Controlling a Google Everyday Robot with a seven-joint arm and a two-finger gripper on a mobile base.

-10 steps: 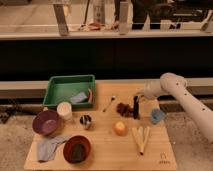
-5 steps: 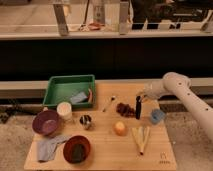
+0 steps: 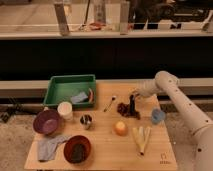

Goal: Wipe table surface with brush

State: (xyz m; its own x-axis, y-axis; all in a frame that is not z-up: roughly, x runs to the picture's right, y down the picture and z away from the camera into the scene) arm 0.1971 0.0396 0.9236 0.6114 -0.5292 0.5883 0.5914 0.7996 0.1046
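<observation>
The tool (image 3: 133, 96), at the end of the white arm over the counter's right half, pinches the slim black brush (image 3: 132, 106) upright, tip at the dark red grape bunch. Wiping looks barely begun; most of the surface remains.

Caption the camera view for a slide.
Pincer holds the black brush upright at the dark red grape bunch, near the silver spoon.

Left of the hand (image 3: 133, 98) lie a small silver spoon (image 3: 110, 103) and a green plastic tray (image 3: 69, 89). A small blue cup (image 3: 158, 116) stands to its right. Nearer the viewer sit an orange ball (image 3: 120, 128), pale yellow strips (image 3: 141, 137) and a purple bowl (image 3: 47, 121).
</observation>
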